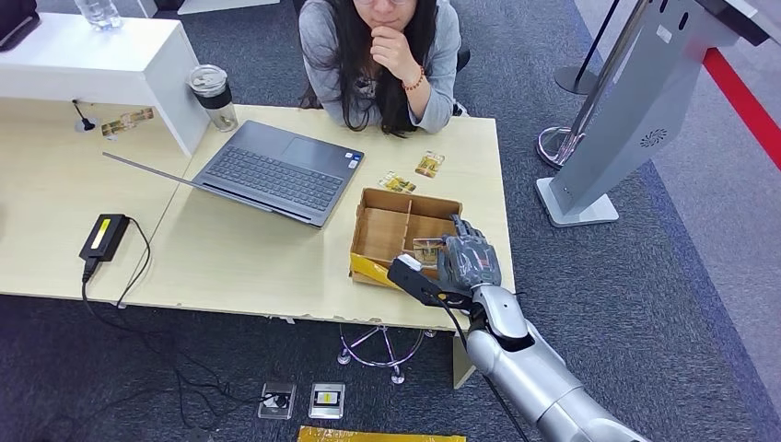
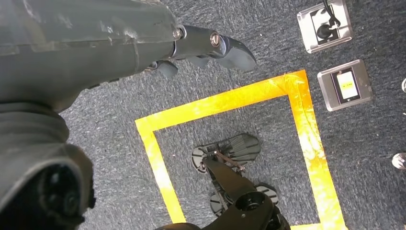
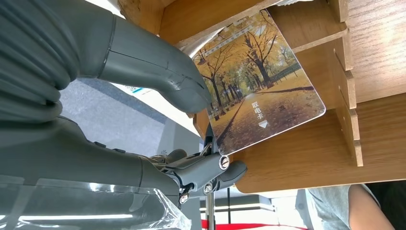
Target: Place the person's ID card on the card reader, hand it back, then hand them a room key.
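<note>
My right hand (image 1: 469, 261) reaches over the near right corner of a brown wooden card box (image 1: 379, 232) on the table and pinches a room key card (image 3: 261, 98) printed with autumn trees; the card (image 1: 428, 250) is held over the box. Thumb (image 3: 158, 72) and fingers (image 3: 210, 172) press on its two faces. Two more cards (image 1: 429, 164) (image 1: 398, 183) lie flat on the table between the box and the person (image 1: 382, 55). A black power adapter (image 1: 104, 236) sits on the left part of the table. My left hand (image 2: 95, 43) hangs above the carpet with nothing in it.
An open laptop (image 1: 276, 170) lies in the table's middle, a tumbler (image 1: 213, 95) behind it beside a white counter (image 1: 92, 55). A grey kiosk stand (image 1: 626, 120) rises at the right. Yellow floor tape (image 2: 306, 129) and floor sockets (image 2: 344, 84) lie below.
</note>
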Tool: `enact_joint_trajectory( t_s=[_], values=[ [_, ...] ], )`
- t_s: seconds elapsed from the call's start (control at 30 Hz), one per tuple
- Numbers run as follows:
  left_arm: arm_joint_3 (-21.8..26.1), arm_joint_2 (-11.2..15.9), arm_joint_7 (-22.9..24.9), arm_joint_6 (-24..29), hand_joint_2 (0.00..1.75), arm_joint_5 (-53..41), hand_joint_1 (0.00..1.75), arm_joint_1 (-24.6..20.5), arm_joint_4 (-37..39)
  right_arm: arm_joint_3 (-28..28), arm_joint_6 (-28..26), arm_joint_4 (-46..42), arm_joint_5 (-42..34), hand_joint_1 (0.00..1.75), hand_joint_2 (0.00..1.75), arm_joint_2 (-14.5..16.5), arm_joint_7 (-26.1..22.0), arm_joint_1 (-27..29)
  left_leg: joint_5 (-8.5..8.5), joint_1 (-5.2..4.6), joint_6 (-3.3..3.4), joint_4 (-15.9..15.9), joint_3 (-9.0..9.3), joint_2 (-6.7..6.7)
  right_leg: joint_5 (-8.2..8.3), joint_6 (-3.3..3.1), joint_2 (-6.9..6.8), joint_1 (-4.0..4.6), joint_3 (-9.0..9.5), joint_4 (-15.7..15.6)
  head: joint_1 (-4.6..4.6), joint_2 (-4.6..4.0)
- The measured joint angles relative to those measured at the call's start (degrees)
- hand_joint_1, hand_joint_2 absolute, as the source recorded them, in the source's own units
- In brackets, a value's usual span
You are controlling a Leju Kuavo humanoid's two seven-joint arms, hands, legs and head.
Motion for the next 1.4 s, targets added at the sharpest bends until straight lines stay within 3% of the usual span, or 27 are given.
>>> enact_joint_trajectory(
  t_s=[0.5, 0.53, 0.63, 0.67, 1.3, 1.4],
  values=[
    [-0.02, 0.07, -0.26, -0.03, 0.00, -0.01, 0.00, 0.00, 0.00, 0.00, -1.95, 1.28, -0.44, 1.75, 1.75, 0.49, -0.81, -0.20, 0.00, 0.00, 0.00, 0.00, -0.01, 0.00, 0.00, 0.00, 0.00, 0.00, 0.00, 0.00, 0.00, 0.00],
    [-0.02, 0.07, -0.29, -0.03, 0.00, 0.01, 0.00, 0.00, 0.00, 0.00, -2.13, 1.42, -0.48, 1.31, 1.75, 0.51, -0.83, -0.25, 0.00, 0.00, 0.00, 0.00, -0.01, 0.00, 0.00, 0.00, 0.00, 0.00, 0.00, 0.00, 0.01, 0.00],
    [-0.02, 0.07, -0.30, -0.03, 0.00, 0.08, 0.00, 0.00, 0.00, 0.00, -2.59, 1.88, -0.56, 0.00, 0.44, 0.65, -0.90, -0.47, 0.00, 0.00, 0.00, 0.00, -0.01, 0.00, 0.00, 0.00, 0.00, 0.00, 0.00, 0.00, 0.01, 0.00],
    [-0.02, 0.07, -0.30, -0.02, 0.00, 0.10, 0.00, 0.00, 0.00, 0.00, -2.67, 2.05, -0.58, 0.00, 0.00, 0.71, -0.95, -0.54, 0.00, 0.00, 0.00, 0.00, -0.01, 0.00, 0.00, 0.00, 0.00, 0.00, 0.00, 0.00, 0.01, 0.00],
    [-0.02, 0.07, -0.30, 0.27, 0.00, 1.16, 0.00, 0.01, 0.00, 0.03, -0.31, 6.04, -1.03, 0.00, 0.00, 1.97, -2.23, -1.44, 0.00, 0.01, 0.00, 0.00, -0.02, 0.00, 0.00, 0.00, 0.00, 0.00, -0.01, 0.00, 0.01, 0.00],
    [-0.02, 0.07, -0.29, 0.47, 0.00, 1.32, 0.00, 0.00, 0.00, 0.04, -0.31, 6.35, -1.38, 0.00, 1.31, 2.27, -2.16, -1.52, 0.00, 0.01, 0.00, 0.00, -0.02, 0.00, 0.00, 0.00, 0.00, 0.00, -0.01, 0.00, 0.01, 0.00]
  ],
)
